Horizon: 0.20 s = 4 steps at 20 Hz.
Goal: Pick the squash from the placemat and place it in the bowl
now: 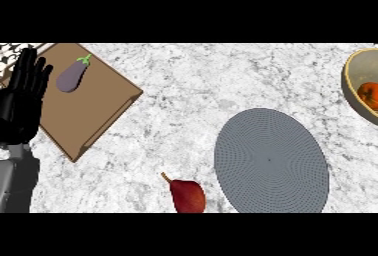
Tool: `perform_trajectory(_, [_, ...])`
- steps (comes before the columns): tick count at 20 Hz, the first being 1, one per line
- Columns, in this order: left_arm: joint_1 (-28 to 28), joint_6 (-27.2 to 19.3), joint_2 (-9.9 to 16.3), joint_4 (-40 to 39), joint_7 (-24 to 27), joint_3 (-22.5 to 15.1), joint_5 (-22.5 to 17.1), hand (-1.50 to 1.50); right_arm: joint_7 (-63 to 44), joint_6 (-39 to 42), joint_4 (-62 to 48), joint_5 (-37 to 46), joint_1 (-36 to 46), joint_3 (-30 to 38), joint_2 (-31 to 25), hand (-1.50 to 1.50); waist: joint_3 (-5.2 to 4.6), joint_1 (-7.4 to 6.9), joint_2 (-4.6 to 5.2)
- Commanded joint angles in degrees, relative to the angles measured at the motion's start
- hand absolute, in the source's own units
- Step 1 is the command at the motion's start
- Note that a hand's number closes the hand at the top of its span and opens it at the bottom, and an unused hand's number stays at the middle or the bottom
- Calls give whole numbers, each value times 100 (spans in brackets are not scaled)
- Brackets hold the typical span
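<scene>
The squash [369, 95] already lies in the bowl [353, 75] at the right edge, well apart from the bare grey placemat [271, 161], so the sound move now would be to leave it settled and keep the arms clear. The left hand [22, 102] rests at the left edge, fingers straight and spread; the right hand is out of view. On the marbled desk [192, 90] sit a cutting board [92, 107] carrying an eggplant [71, 76] and a red pear [188, 196].

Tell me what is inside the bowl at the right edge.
An orange object lies inside the bowl, against its pale inner wall. The picture's edge cuts off the bowl's right part, so the rest of its contents cannot be seen.
</scene>
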<state>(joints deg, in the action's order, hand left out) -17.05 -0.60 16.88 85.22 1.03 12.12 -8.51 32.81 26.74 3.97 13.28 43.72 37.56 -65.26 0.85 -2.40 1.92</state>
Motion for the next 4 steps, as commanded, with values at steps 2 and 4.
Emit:
perform_trajectory(2, [102,25,-3,-6,43,24,-14,0,80,529,-37,-197,-303,201,-369,-150,6,13,-7])
perform_trajectory(4, [16,-42,-48,-38,-1,13,-4,0,180,508,-40,-236,-408,241,-263,-150,30,22,33])
